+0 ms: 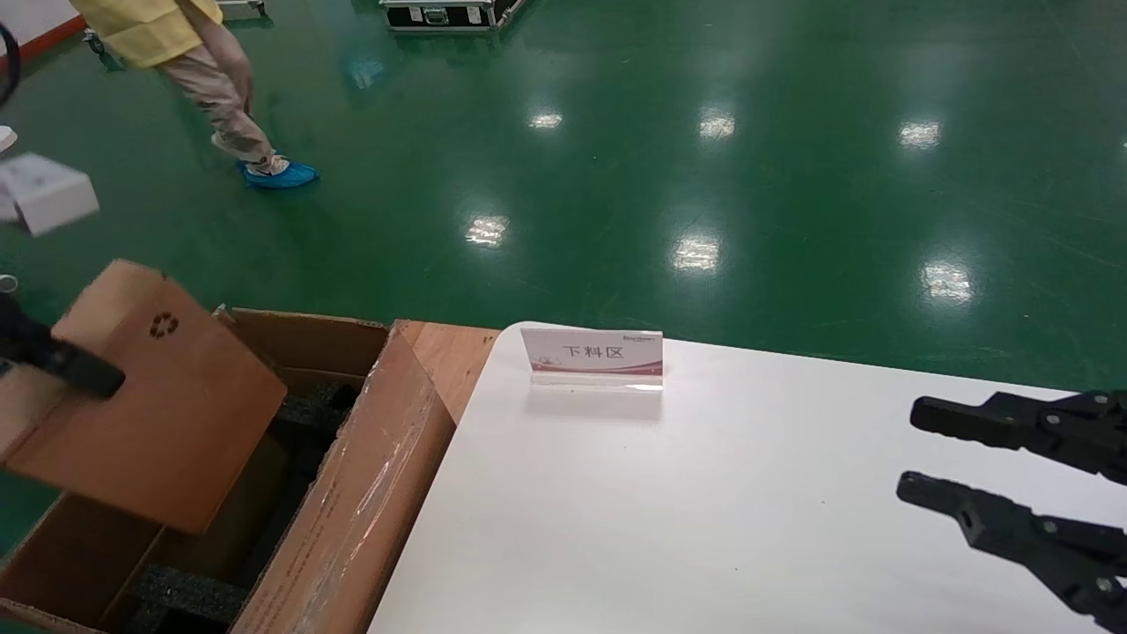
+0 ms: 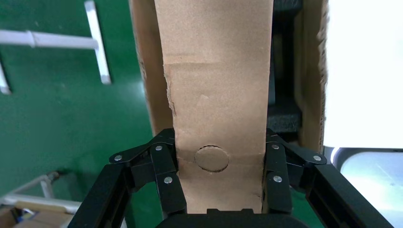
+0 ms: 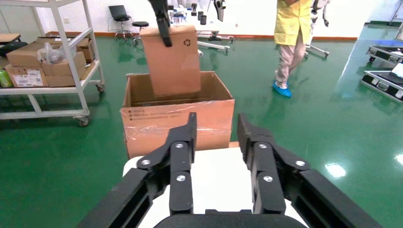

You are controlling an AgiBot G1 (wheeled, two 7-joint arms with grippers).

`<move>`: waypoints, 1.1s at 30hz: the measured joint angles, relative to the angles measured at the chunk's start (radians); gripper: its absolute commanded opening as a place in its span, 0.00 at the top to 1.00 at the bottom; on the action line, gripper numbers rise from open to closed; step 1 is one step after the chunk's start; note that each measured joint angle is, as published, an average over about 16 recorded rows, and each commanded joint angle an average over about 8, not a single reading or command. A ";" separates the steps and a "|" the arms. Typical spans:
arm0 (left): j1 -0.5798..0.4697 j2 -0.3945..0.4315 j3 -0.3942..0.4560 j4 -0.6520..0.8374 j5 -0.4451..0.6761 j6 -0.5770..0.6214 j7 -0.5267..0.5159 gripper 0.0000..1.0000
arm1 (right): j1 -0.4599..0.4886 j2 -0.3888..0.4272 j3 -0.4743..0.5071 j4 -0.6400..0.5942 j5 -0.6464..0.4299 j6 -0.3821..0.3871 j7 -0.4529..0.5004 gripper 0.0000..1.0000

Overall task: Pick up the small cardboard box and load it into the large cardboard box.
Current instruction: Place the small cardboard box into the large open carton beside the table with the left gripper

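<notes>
The left claw (image 2: 218,190), clamped on the small box (image 1: 150,405), holds it tilted over the big box (image 1: 352,493); lowering comes next, while the right claw (image 1: 907,462) idles open over the desk (image 1: 704,528).

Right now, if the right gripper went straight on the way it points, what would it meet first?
Probably the large cardboard box: the open right gripper points across the white table at its taped side wall. Only a small sign stands near that path, though depth is unclear.

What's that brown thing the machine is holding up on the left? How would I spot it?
Start at the white table; beside it stands the large cardboard box, open, with black foam inside. Above its opening hangs the small cardboard box, flat and slim, clamped in the left gripper. Its small black recycling symbol sets it apart from the carton.
</notes>
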 measured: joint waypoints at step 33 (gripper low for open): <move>0.272 -0.175 -0.008 0.008 0.137 -0.227 0.007 1.00 | 0.000 0.001 -0.002 0.000 0.001 0.001 -0.001 0.00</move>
